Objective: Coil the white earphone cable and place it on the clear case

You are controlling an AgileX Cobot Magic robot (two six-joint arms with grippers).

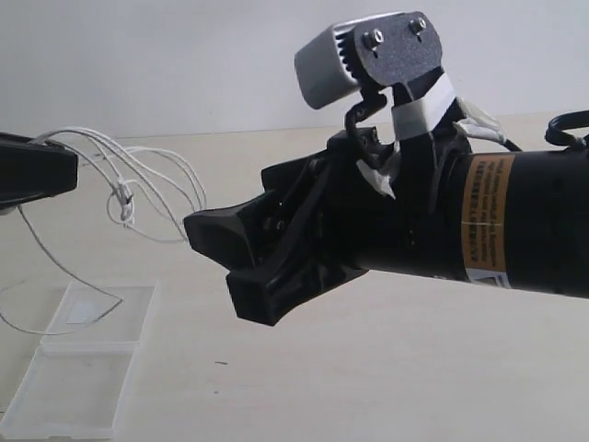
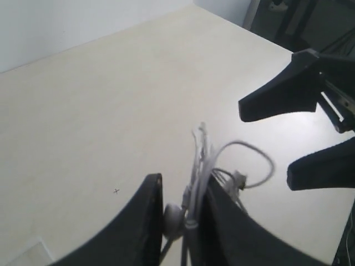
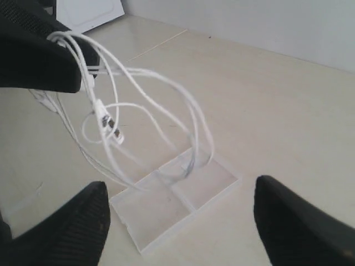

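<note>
The white earphone cable hangs in several loose loops from my left gripper at the far left, above the table. One strand trails down and crosses the clear case, which lies open and flat at the front left. In the left wrist view, my left gripper is shut on the bunched white earphone cable, with an earbud pinched between the fingers. My right gripper stands open, a little to the right of the loops, holding nothing. Its wrist view looks over the clear case and the white earphone cable.
The pale table runs right of the case to a white wall behind. A white box-like object stands at the table's edge behind my left gripper. Dark frame legs stand beyond the table's far corner.
</note>
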